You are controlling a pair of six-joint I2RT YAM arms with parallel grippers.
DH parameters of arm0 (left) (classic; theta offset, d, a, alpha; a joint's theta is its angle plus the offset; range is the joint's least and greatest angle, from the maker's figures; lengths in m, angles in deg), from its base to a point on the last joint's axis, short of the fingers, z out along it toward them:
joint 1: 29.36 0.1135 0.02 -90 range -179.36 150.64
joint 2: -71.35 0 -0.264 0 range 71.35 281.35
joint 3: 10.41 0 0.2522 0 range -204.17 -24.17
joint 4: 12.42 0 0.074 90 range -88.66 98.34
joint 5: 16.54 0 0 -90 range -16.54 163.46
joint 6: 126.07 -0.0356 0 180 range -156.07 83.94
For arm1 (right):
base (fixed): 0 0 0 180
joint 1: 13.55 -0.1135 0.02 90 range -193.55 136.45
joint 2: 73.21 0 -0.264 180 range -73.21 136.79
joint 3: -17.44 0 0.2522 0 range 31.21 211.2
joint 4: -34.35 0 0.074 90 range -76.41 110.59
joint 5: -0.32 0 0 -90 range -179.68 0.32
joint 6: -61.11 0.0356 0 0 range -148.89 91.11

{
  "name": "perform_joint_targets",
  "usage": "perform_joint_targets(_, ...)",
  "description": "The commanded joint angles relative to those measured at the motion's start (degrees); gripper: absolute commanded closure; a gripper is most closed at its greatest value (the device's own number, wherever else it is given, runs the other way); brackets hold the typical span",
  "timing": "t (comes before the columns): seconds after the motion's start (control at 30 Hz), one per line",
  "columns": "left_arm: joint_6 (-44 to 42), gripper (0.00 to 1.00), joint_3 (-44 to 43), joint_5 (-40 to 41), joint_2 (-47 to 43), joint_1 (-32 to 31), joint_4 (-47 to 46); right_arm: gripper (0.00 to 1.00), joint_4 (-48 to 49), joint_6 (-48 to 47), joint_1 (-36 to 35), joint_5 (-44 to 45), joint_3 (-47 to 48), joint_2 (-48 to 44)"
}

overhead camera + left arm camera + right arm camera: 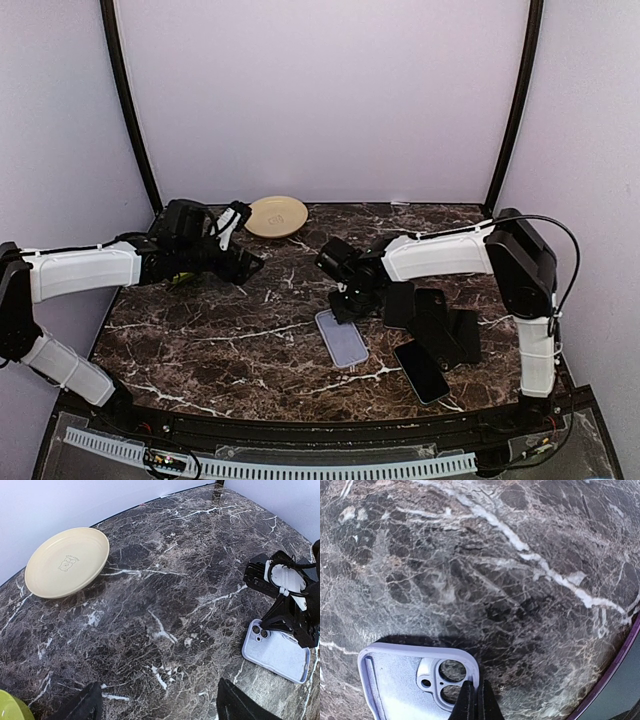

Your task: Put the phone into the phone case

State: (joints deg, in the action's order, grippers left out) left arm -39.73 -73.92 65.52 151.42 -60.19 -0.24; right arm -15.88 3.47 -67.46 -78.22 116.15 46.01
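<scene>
Dark veined marble is stretching between lilac walls, and on this worktop we are seeing the lavender phone case lying hollow side up near the middle. The right claw is standing at its camera-cutout corner with fingers closed together; whether the rim is pinched we cannot tell. The black phone is lying to the case's right, apart from it, beside other dark slabs. The left claw is hanging wide and empty near a cream plate.

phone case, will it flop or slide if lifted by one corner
Probably light: the phone case is a thin open shell. It may flex, as the right gripper has its jaws shut on only the rim by the camera cutout. On the smooth marble table it could slide.
</scene>
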Motion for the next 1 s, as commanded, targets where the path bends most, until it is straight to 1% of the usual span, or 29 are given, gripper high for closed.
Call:
perform_joint_targets(0.0, -0.42, 0.2, -0.43, -0.14, -1.58, -0.52, 0.22, 1.0, -1.19, 3.15, -1.46, -0.32, -1.27, -2.37)
perform_joint_targets(0.17, -0.71, 0.2, -0.38, -0.06, -1.65, -0.79, 0.26, 0.99, -2.86, 3.19, -1.72, 0.88, 0.14, -2.77)
perform_joint_targets(0.23, -0.8, 0.2, -0.33, -0.1, -1.67, -0.76, 0.23, 0.9, -4.68, 2.39, -1.6, 2.64, 1.61, -3.57)
perform_joint_targets(0.33, -0.89, 0.2, -0.34, -0.06, -1.76, -0.88, 0.2, 0.73, -8.48, 1.16, -0.85, 6.03, 3.17, -6.03)
perform_joint_targets(0.43, -0.95, 0.2, -0.26, -0.09, -1.8, -0.9, 0.12, 0.63, -10.3, 0.71, 1.5, 8.04, 1.45, -9.7)
perform_joint_targets(0.53, -1.04, 0.2, -0.21, -0.13, -1.78, -0.94, 0.15, 0.53, -10.5, 0.59, 4.14, 6.64, -1.68, -13.26)
perform_joint_targets(0.57, -1.06, 0.2, -0.18, -0.09, -1.82, -0.98, 0.17, 0.47, -10.61, 0.38, 4.76, 6.11, -2.66, -14.07)
perform_joint_targets(0.6, -1.14, 0.2, -0.17, -0.12, -1.84, -0.98, 0.13, 0.38, -10.78, 0.2, 5.3, 5.74, -3.45, -14.64)
perform_joint_targets(0.63, -1.16, 0.2, -0.12, 0.0, -1.8, -0.99, 0.1, 0.28, -10.89, 0.11, 5.87, 5.42, -4.14, -14.82)
perform_joint_targets(0.67, -1.13, 0.2, -0.09, -0.06, -1.77, -0.99, 0.05, 0.14, -10.9, 0.1, 6.97, 5.1, -4.72, -14.84)
perform_joint_targets(0.7, -1.05, 0.2, -0.08, -0.15, -1.72, -0.99, -0.03, 0.07, -10.78, 0.24, 7.92, 5.06, -5.05, -14.62)
perform_joint_targets(0.8, -0.92, 0.2, -0.15, -0.51, -1.39, -1.05, 0.04, 0.03, -8.87, 0.85, 10.61, 4.51, -5.77, -13.7)
perform_joint_targets(0.9, -1.26, 0.2, -0.12, -0.21, -1.36, -1.11, 0.21, 0.03, -5.61, 1.13, 12.76, 2.42, -6.68, -12.03)
perform_joint_targets(0.97, -1.52, 0.2, -0.04, 0.14, -1.48, -1.23, 0.17, 0.05, -4.84, 1.66, 14.08, 1.38, -6.77, -10.23)
